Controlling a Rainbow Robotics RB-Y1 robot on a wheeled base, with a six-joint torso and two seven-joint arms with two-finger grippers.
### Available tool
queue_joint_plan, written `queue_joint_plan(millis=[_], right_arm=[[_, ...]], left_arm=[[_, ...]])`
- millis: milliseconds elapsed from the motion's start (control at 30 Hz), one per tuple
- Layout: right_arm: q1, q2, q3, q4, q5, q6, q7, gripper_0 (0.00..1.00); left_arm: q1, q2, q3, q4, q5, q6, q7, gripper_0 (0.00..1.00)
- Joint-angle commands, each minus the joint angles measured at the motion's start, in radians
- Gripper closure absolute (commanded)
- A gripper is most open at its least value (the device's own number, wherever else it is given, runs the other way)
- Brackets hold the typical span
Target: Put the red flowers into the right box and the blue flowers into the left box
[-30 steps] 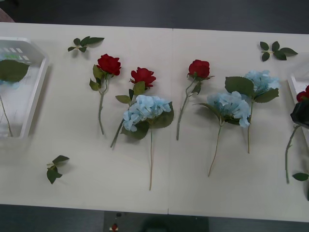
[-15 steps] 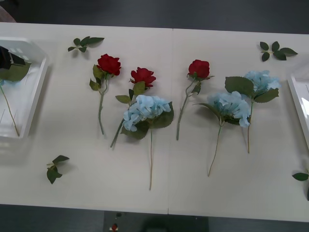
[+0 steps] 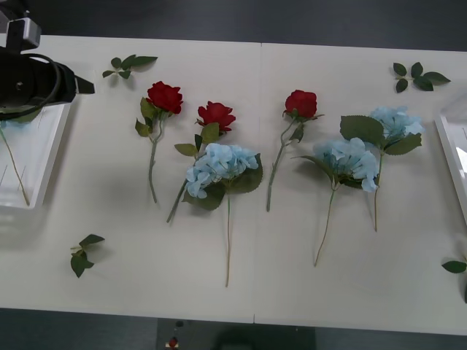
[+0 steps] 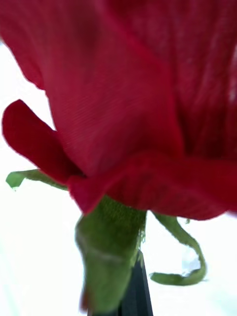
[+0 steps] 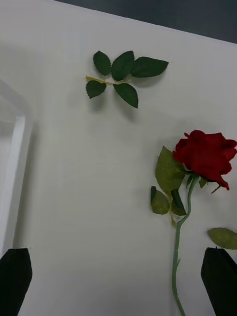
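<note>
The left arm is hanging over the far-left end of the white table (image 3: 109,240), above the right rim of the left box (image 3: 51,157), and its gripper (image 5: 118,276) is standing open with nothing between its black fingertips (image 5: 15,276), looking down on bare tabletop beside the tray's rim. A thin stem is lying inside the left box, and a big green leaf is peeking out from under the arm there. Three red flowers are lying on the table: the leftmost rose (image 3: 164,97), which is also showing in the left wrist view (image 5: 205,155), a middle rose (image 3: 216,115) whose stem is running under a blue flower (image 3: 220,166), and a third rose (image 3: 301,103) right of the table's seam. Two more blue flowers are lying near the right end, one (image 3: 350,160) overlapping the other (image 3: 394,120). The right box (image 3: 454,164) is showing in part at the right edge. In the right wrist view a red rose bloom (image 4: 133,98) is sitting very close to the camera against a white surface, with one black finger (image 4: 138,296) just below its green base; that gripper is holding the rose. Loose leaf sprigs are lying at the far left (image 3: 128,65), far right (image 3: 417,76) and near left (image 3: 82,257).
</note>
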Motion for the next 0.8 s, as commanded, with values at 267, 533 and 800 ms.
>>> queue_joint_plan(millis=[267, 533, 800], right_arm=[[-0.010, -0.003, 0.055, 0.125, -0.011, -0.158, 0.052, 1.00], [-0.009, 0.000, 0.055, 0.125, -0.007, -0.163, 0.046, 0.30], [-0.009, 0.000, 0.055, 0.072, -0.026, -0.134, 0.060, 0.05]], left_arm=[[-0.079, -0.209, -0.040, -0.014, -0.244, -0.018, 0.006, 0.00], [-0.120, -0.303, -0.117, 0.078, -0.359, -0.093, -0.002, 0.00], [-0.191, -0.354, -0.168, 0.217, -0.376, -0.131, -0.019, 0.00]])
